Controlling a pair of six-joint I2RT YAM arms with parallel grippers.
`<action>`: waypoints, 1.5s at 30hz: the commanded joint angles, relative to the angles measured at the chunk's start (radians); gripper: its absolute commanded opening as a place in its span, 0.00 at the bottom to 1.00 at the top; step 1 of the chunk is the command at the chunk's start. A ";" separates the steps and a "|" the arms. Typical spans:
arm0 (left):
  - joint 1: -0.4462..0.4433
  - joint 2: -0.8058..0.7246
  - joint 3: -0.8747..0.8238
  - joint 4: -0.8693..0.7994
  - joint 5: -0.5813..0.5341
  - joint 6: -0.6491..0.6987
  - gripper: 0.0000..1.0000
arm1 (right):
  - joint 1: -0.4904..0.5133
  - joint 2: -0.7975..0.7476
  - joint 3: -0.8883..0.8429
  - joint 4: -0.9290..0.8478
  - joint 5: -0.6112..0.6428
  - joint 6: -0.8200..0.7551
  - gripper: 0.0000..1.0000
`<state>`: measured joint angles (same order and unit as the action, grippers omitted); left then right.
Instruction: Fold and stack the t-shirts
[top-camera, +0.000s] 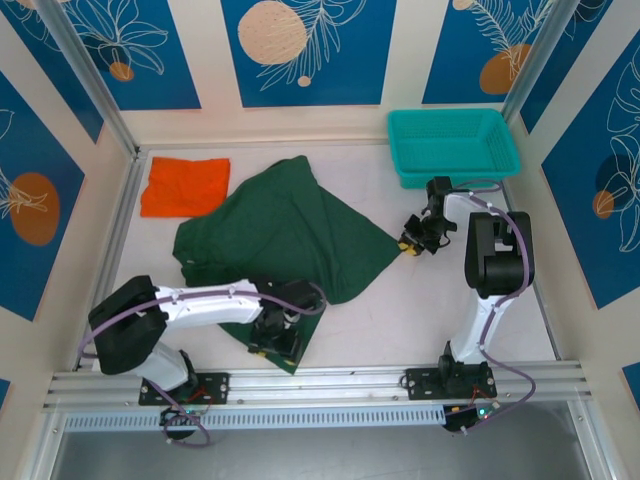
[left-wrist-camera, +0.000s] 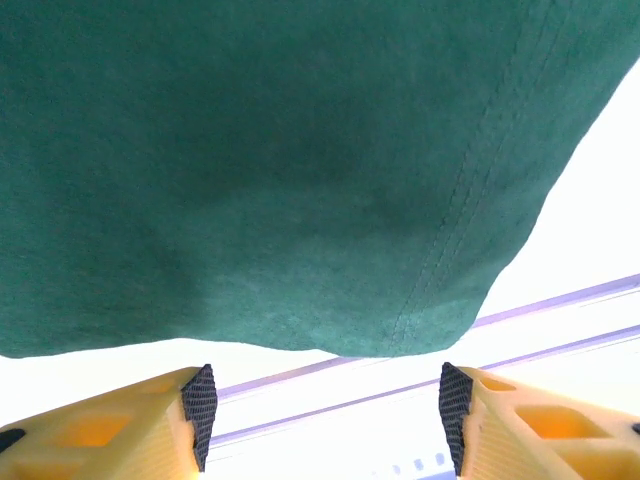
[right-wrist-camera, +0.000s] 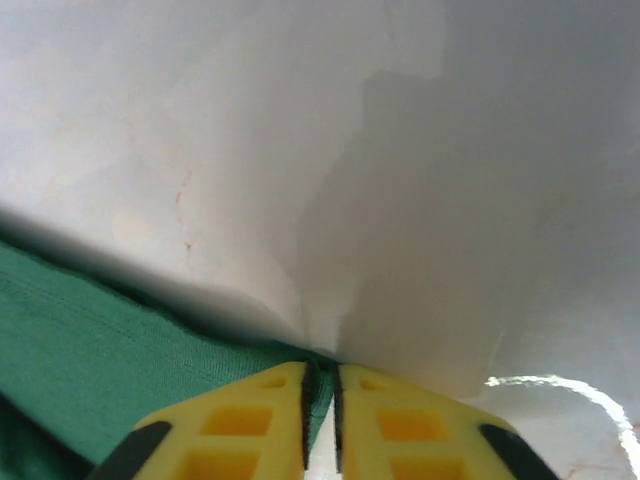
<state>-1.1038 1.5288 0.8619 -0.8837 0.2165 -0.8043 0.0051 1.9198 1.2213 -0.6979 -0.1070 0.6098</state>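
Two t-shirts lie on the white bench (top-camera: 400, 320), ringed by blue flower-printed panels (top-camera: 340, 60): the orange t-shirt (top-camera: 185, 186) folded far left, the green t-shirt (top-camera: 290, 235) rumpled mid-bench. The left gripper (left-wrist-camera: 325, 400) has its jaws open just short of the green hem. The right gripper (right-wrist-camera: 320, 395) has its jaws pinching the shirt's right corner, whose tip is hidden.

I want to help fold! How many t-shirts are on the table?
2. The orange t-shirt lies folded at the far left corner; the green t-shirt is spread across the middle. Another could be hidden under the green one.
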 joint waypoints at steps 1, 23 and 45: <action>-0.033 0.029 0.000 -0.032 -0.039 0.030 0.62 | 0.013 0.034 0.009 0.028 -0.008 -0.001 0.12; -0.062 0.159 0.035 0.088 -0.024 -0.041 0.39 | 0.029 0.007 -0.010 0.028 -0.048 -0.004 0.04; 0.393 -0.470 0.181 -0.391 -0.281 -0.005 0.00 | 0.095 -0.562 -0.114 -0.144 -0.122 0.180 0.00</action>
<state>-0.7265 1.0790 1.1198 -1.1271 -0.0776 -0.7834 0.0731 1.4261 1.1980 -0.7719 -0.1970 0.7246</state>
